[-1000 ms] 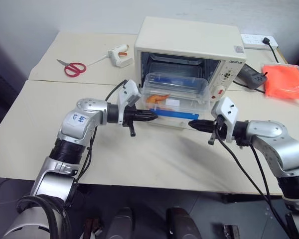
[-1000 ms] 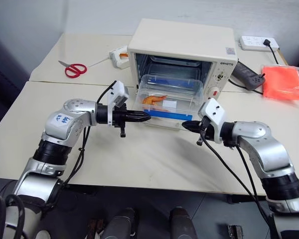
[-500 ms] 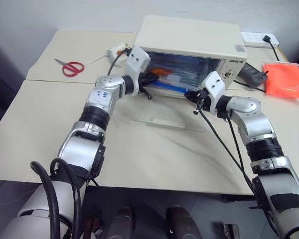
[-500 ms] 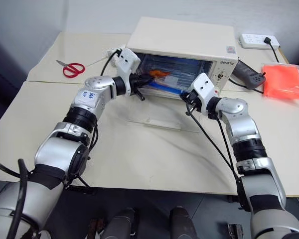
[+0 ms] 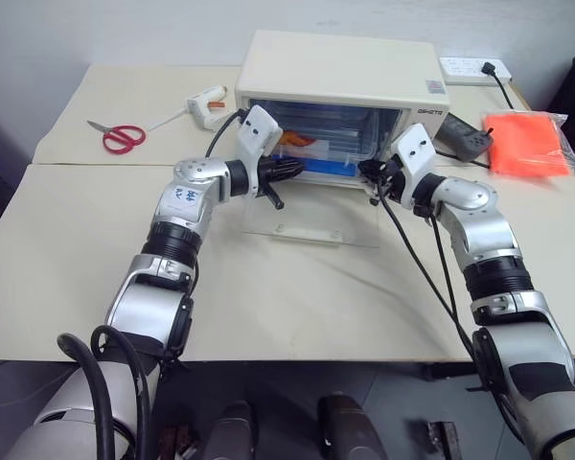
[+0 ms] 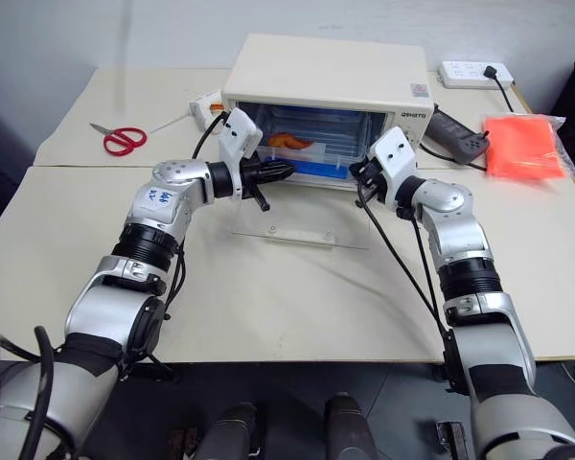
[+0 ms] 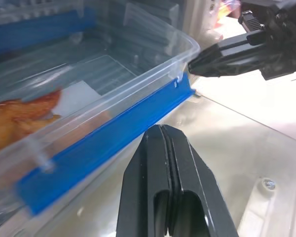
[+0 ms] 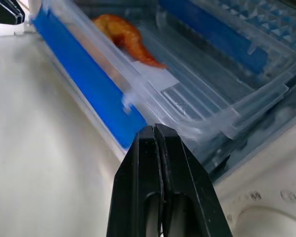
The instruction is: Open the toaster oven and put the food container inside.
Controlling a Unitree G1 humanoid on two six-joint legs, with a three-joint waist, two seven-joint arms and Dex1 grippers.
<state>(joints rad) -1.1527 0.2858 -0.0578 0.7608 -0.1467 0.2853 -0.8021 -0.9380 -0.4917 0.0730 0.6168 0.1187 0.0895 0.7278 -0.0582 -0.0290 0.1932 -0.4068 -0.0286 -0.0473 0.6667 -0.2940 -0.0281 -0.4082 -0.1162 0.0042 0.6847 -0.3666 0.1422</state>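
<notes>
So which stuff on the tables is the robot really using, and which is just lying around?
Using:
toaster oven, door down
food container, in the oven mouth
left gripper and right gripper, both shut, at its ends

Lying around:
red scissors
glue gun
orange bag
power strip

The scene is evenly and brightly lit from above, with no harsh glare on the tabletop point(image 5: 67, 230). Soft, short shadows are cast beneath both arms near the middle of the head views. Faint reflections are seen on the lowered glass door point(image 5: 311, 222). The head views are somewhat soft in fine detail. In the wrist views, the black fingers point(image 7: 167, 197) at the lower edge are sharp, and the food container point(image 8: 138, 79) is rendered with mild haze.
</notes>
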